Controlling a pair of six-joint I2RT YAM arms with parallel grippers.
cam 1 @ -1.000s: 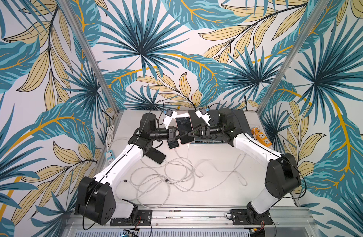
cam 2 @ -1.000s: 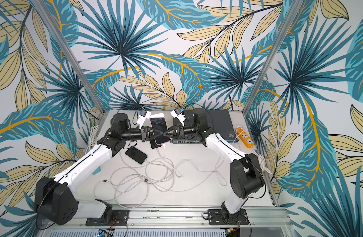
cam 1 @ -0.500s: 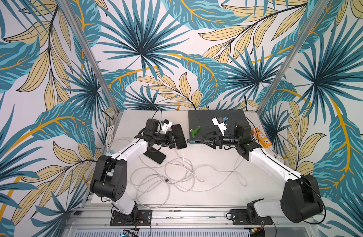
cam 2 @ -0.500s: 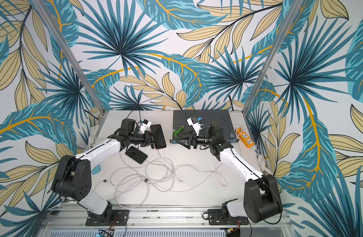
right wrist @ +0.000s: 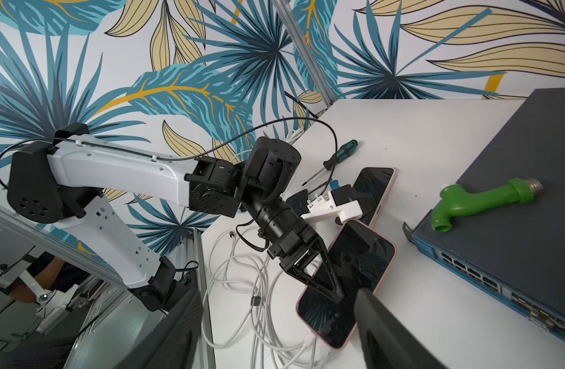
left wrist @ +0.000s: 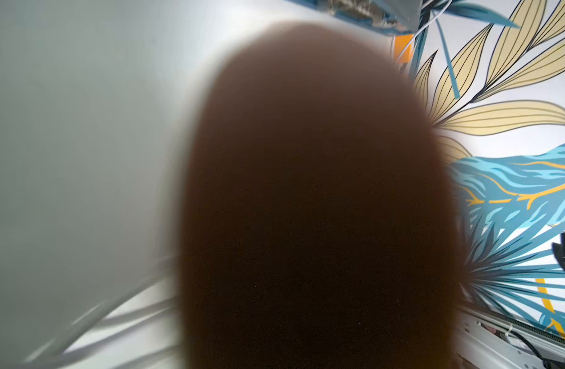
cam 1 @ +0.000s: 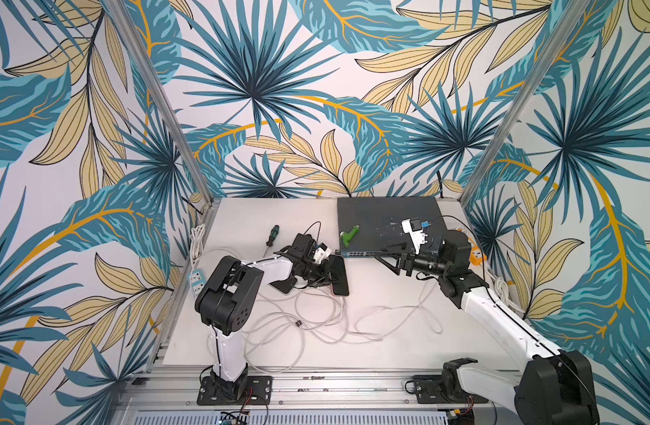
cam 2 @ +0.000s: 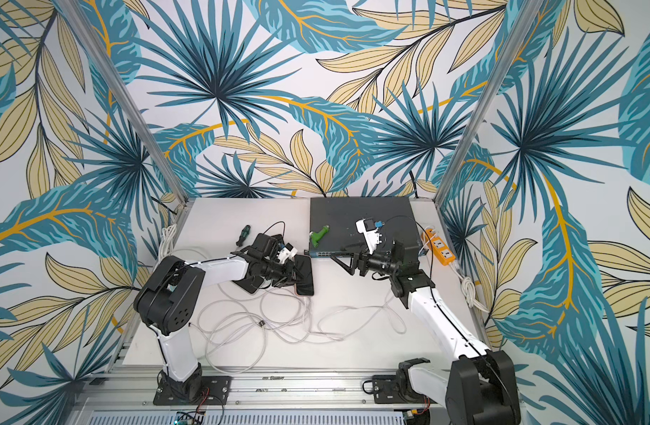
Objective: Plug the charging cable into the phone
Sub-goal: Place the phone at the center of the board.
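Leafy blue walls (cam 1: 316, 73) round a white surface (cam 1: 408, 353). Near its middle, the phone (right wrist: 354, 262): dark glass, pink rim, long way running from back edge to front edge. Pinched at its long side by the left jaws, pressed together. Off toward the right edge, the right jaws, spread wide and empty, aimed at the phone. Left arm (cam 1: 268, 266) much nearer. Charging cable (right wrist: 262, 332) looped toward the front edge, reaching the phone's front end; cannot tell if pushed fully in.
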